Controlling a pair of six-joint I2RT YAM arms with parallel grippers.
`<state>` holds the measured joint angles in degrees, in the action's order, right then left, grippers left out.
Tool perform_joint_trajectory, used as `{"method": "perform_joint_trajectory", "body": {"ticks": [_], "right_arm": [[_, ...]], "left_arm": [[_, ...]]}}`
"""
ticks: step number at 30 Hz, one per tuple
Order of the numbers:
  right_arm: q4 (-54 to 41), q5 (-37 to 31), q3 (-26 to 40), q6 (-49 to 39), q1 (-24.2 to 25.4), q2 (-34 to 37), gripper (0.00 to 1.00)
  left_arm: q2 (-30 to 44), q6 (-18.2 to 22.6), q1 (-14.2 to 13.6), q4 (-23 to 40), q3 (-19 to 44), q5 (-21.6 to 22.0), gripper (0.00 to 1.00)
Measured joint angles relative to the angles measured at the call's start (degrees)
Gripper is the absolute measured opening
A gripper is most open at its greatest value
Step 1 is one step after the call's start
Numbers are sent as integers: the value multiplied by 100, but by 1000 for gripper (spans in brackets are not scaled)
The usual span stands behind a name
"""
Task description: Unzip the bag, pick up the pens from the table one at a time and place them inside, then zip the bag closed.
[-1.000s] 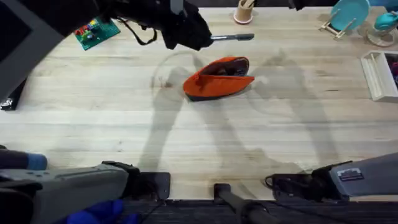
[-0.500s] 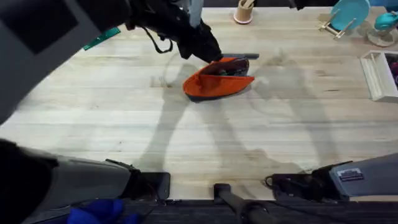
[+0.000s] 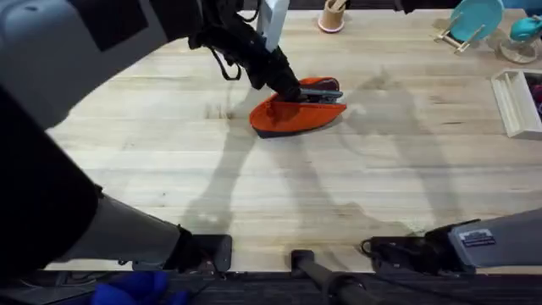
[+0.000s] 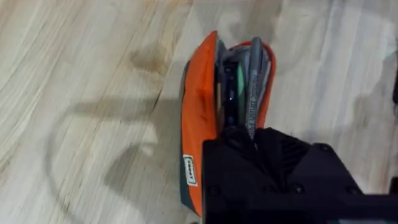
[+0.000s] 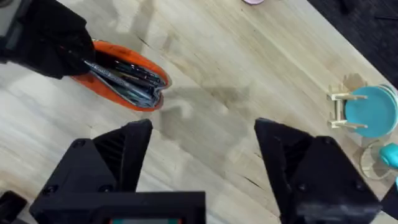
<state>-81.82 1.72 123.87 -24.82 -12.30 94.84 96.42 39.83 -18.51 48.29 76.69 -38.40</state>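
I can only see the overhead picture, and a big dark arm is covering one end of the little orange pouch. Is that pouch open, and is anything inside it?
Observer: Yes. In the left wrist view, the small orange fabric pouch with the dark base gapes open along its top. A slim silver pen lies in the opening beside a darker pen.
Operator: And the other arm? I only see its base at the lower right.
Observer: Its wrist camera shows the right gripper with its fingers spread wide and nothing between them. It hangs over the bare light wooden table, well apart from the pouch.
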Motion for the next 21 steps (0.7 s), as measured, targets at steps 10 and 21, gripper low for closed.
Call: {"method": "perform_joint_trajectory", "body": {"ticks": [10,21], "right_arm": [[0,-1,0,24,0,1,997],[0,0,0,44,1,1,998]], "left_arm": [[325,-2,0,63,0,166,41],[685,-2,-1,55,9,164,41]]}}
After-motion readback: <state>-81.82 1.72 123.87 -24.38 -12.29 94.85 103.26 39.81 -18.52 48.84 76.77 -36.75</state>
